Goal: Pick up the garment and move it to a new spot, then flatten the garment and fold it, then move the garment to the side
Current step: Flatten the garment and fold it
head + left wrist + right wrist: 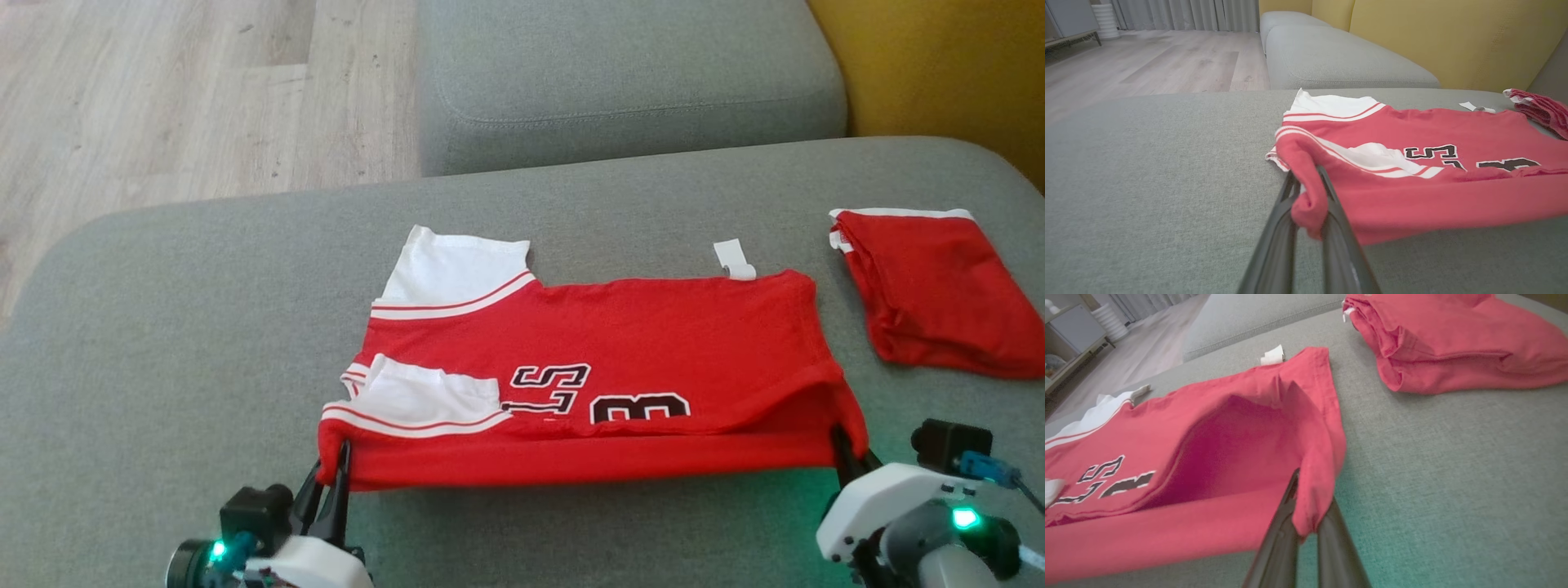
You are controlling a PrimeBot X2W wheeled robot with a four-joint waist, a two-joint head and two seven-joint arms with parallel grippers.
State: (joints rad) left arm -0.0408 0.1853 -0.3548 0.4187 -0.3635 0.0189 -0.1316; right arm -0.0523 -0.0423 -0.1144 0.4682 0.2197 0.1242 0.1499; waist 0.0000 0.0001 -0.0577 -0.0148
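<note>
The garment pinched in both sets of jaws is soft, matt red cloth, with white cloth panels and flat black-and-white lettering. The fingers of the left gripper and the right gripper look like smooth dark plastic with a dull sheen. The wrist casing behind the right jaws is glossy white plastic. Under the jaws, the sofa cushion is grey woven fabric, coarse and matt. Just beyond the right jaws lies a folded garment of the same matt red cloth. Well past the left jaws, the floor is pale wood-grain board, smooth and faintly satin.
</note>
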